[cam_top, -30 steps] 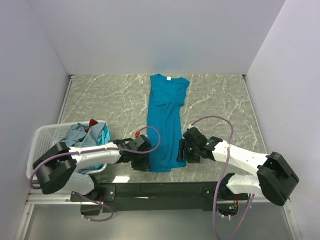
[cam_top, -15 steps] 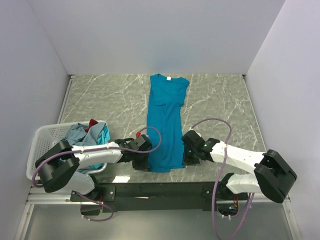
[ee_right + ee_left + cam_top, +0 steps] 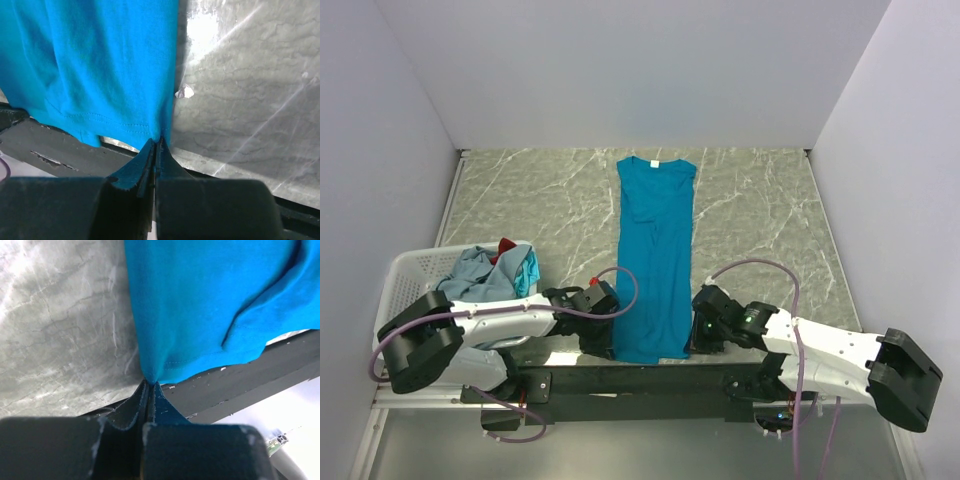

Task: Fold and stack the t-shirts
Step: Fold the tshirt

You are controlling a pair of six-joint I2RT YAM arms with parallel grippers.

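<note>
A bright teal-blue t-shirt [image 3: 655, 255] lies as a long narrow strip down the table's middle, white neck label at the far end, its hem hanging over the near edge. My left gripper [image 3: 611, 341] is shut on the hem's left corner [image 3: 152, 374]. My right gripper [image 3: 694, 338] is shut on the hem's right corner [image 3: 161, 131]. Both pairs of jaws are pressed together with cloth pinched at their tips. More t-shirts [image 3: 485, 272], grey-blue and teal, lie heaped in the basket.
A white lattice basket [image 3: 402, 283] stands at the near left with a red cloth [image 3: 506, 247] on top of its heap. The black frame rail [image 3: 620, 378] runs along the table's near edge under the hem. White walls enclose three sides.
Both grippers closed on the hem corners and pulled toward the near edge. The shirt slid nearer and straightened, its hem now over the table edge.
</note>
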